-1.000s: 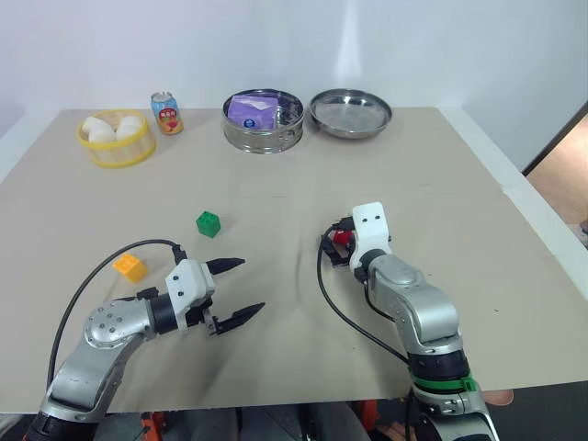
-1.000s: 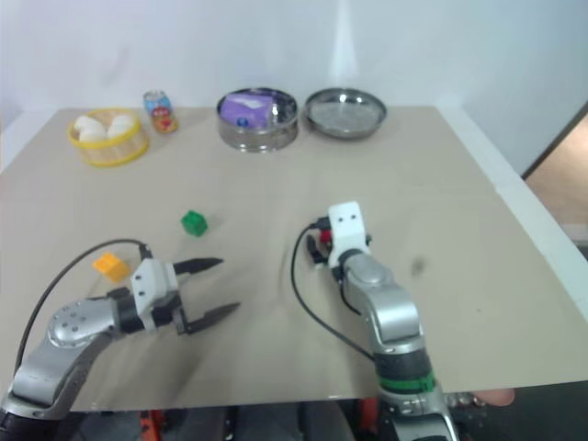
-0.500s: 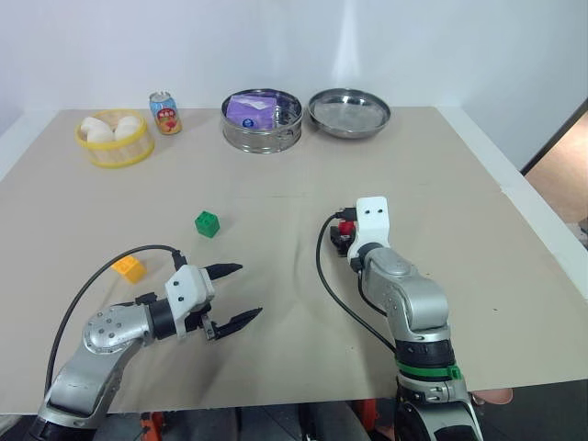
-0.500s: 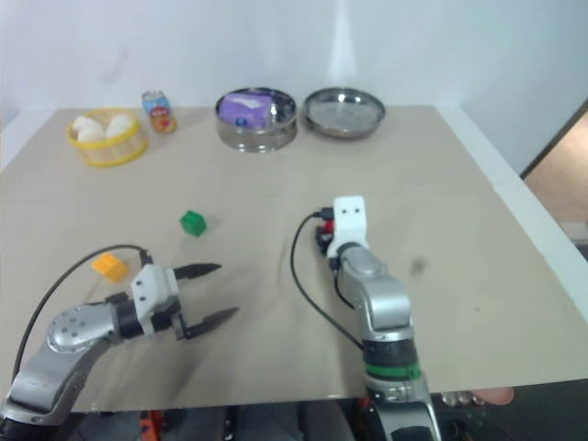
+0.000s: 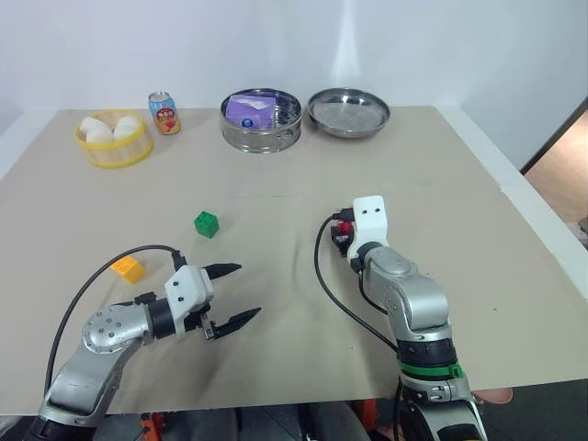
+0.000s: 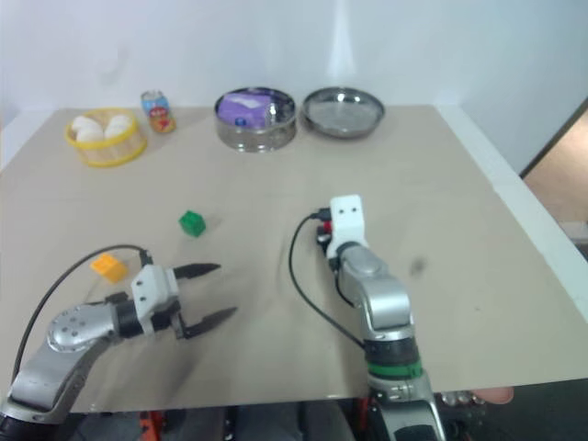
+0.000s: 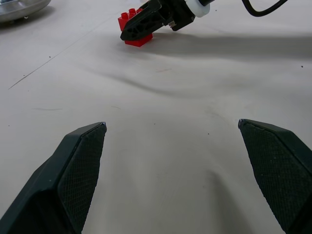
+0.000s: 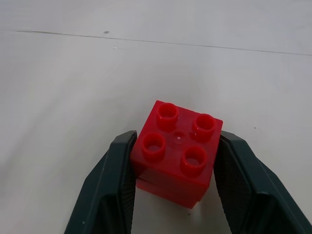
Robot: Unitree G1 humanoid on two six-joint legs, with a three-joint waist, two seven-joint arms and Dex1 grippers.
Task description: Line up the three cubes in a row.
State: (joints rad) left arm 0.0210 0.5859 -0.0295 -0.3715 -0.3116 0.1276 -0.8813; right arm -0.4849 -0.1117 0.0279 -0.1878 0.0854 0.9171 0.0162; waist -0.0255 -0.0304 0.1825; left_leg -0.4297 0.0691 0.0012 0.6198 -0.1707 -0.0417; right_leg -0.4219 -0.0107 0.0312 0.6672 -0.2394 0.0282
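Nearest the robot, the left end effector [image 5: 233, 292] is hovering low over the bench [image 5: 459, 184] with its two black fingers spread wide and nothing between them; it is gripping none of the cubes at this moment. Just beyond it and off to the robot's left, the orange-yellow cube [image 5: 129, 268] is sitting by itself on the bench, untouched. Further out on the right side, the right end effector [image 8: 175, 185] is pressing its fingers against two opposite sides of the red cube [image 8: 178, 151], so the grip on that cube looks made; from the left wrist view the cube appears to be resting on the bench or barely off it, and I cannot tell which. Beyond the left arm, the green cube [image 5: 207, 223] is lying studs-up, well apart from both the orange-yellow one and the red one. Judging from this layout, the job is only getting under way: the three cubes are forming a loose, spread triangle rather than a row, none is touching or sitting beside another, and only the first pickup seems to be in hand. What is left, as I read it, is carrying the red cube toward the other two and then bringing the remaining cubes into one line. At the far edge, a yellow basket [image 5: 115, 152], a drink can [image 5: 166, 112], a steel pan [image 5: 263, 133] and a steel dish [image 5: 349, 112] are standing clear of the work.
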